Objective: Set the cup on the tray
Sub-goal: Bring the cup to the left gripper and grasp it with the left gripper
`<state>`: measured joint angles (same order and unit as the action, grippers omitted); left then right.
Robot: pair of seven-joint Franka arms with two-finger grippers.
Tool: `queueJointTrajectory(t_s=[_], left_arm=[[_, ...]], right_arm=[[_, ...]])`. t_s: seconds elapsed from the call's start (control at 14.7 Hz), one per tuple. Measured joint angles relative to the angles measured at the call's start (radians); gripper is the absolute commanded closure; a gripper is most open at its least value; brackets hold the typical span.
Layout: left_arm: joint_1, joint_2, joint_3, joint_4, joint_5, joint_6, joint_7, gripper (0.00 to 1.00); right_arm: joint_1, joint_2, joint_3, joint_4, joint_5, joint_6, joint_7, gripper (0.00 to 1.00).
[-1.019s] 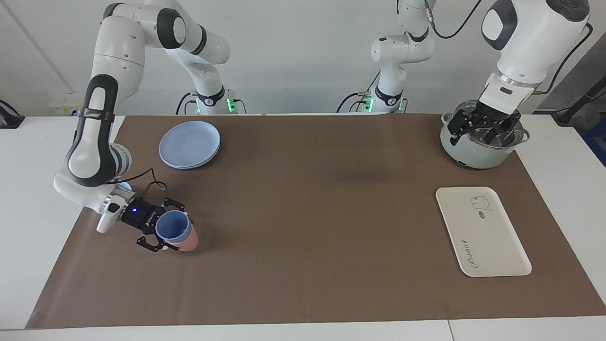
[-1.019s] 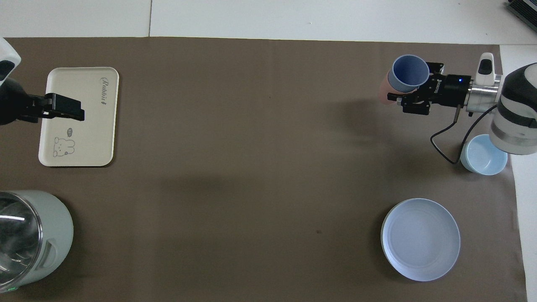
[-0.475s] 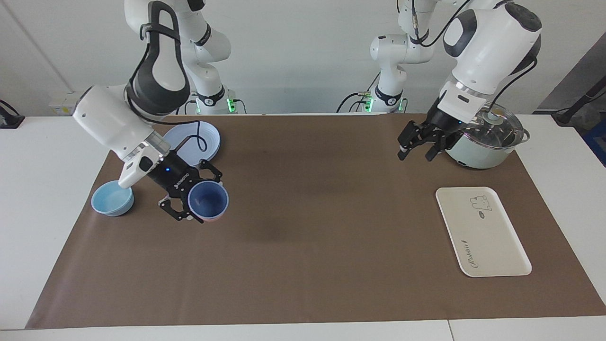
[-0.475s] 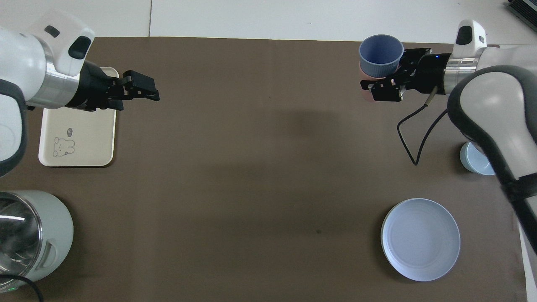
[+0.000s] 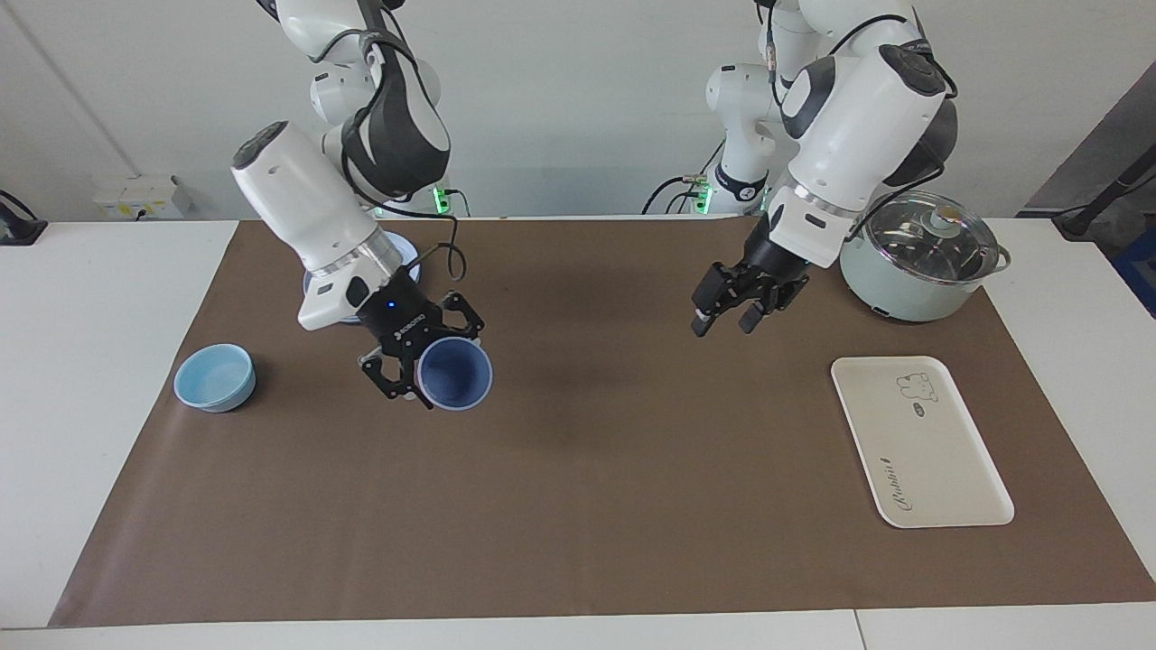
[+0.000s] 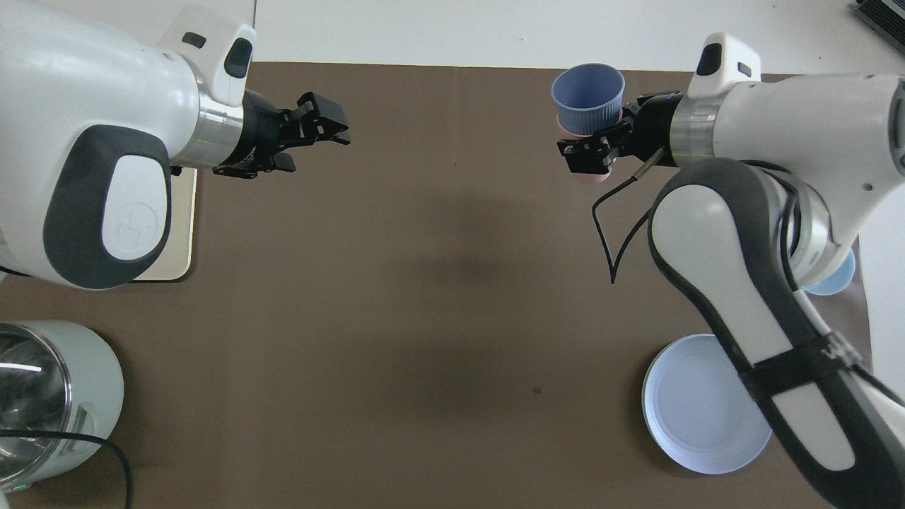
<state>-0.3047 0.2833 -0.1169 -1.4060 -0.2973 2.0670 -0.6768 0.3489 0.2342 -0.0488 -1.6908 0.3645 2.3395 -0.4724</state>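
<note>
Right gripper [image 5: 432, 375] is clamped on the periwinkle cup [image 5: 456, 376], nested in a pink cup [image 6: 588, 174], carried tilted above the mat, while left gripper [image 5: 722, 320], fingers apart and empty, hangs mid-table, likely for handover toward the cream tray [image 5: 939, 469].

I am reading cursive "Rabbit" lettering on the cream-white rectangular plastic tray [image 5: 921, 442], beside its small bear drawing; white brand print on the right pincer [image 5: 424, 359] is staying illegible.

Overhead: tray [image 6: 185, 233] mostly hidden under left arm; pink cup [image 6: 588, 129] barely visible, perhaps nested.
</note>
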Motion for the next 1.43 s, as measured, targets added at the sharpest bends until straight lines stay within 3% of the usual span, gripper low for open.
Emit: queueJointTrajectory(t_s=[0.2, 0.61, 0.88, 1.02, 1.09, 1.15, 1.43], left_arm=[[-0.063, 0.055, 0.000, 0.031, -0.002, 0.110, -0.097, 0.35], [-0.139, 0.102, 0.001, 0.035, 0.000, 0.175, -0.203, 0.41], [-0.141, 0.117, 0.003, 0.028, 0.012, 0.174, -0.203, 0.53], [-0.146, 0.125, 0.003, 0.016, 0.019, 0.173, -0.203, 0.69], [-0.149, 0.127, 0.003, 0.011, 0.022, 0.173, -0.203, 0.86], [-0.150, 0.128, 0.003, 0.010, 0.024, 0.172, -0.203, 0.96], [-0.153, 0.128, 0.002, 0.011, 0.030, 0.153, -0.202, 1.00]], right_arm=[[0.063, -0.001, 0.000, -0.025, -0.098, 0.036, 0.102, 1.00], [0.132, -0.002, 0.000, -0.086, -0.207, 0.099, 0.195, 1.00], [0.138, -0.004, 0.000, -0.088, -0.214, 0.100, 0.201, 1.00], [0.138, -0.004, -0.001, -0.088, -0.214, 0.100, 0.201, 1.00], [0.138, -0.005, -0.002, -0.088, -0.215, 0.100, 0.201, 1.00], [0.138, -0.004, -0.002, -0.089, -0.215, 0.100, 0.201, 1.00], [0.138, -0.005, -0.004, -0.093, -0.215, 0.099, 0.201, 1.00]])
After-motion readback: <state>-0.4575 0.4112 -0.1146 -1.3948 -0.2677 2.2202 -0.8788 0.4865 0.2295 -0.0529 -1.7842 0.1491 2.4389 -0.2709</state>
